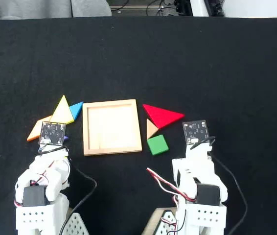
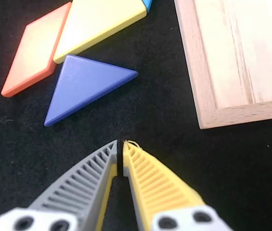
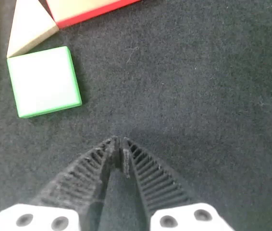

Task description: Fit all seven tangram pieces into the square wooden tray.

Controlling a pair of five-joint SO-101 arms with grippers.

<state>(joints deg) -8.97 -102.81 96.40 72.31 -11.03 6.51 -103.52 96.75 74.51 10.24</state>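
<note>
The square wooden tray [image 1: 111,147] lies mid-table, its wooden floor showing. Left of it lie a yellow triangle [image 1: 62,111], a light blue piece [image 1: 76,109] and an orange parallelogram [image 1: 35,129]. A dark blue triangle [image 2: 85,84] lies on the cloth just ahead of my left gripper [image 2: 122,144], which is shut on nothing, a little off the tray's near corner [image 2: 208,115]. Right of the tray lie a red triangle [image 1: 162,116], a tan triangle [image 1: 151,128] and a green square [image 1: 157,145]. My right gripper [image 3: 120,142] is shut and holds nothing, beside the green square [image 3: 43,82].
Black cloth covers the table. Both arm bases [image 1: 40,205] stand at the near edge, with loose cables [image 1: 163,183] beside the right arm. Open cloth stretches behind the tray and to the far right.
</note>
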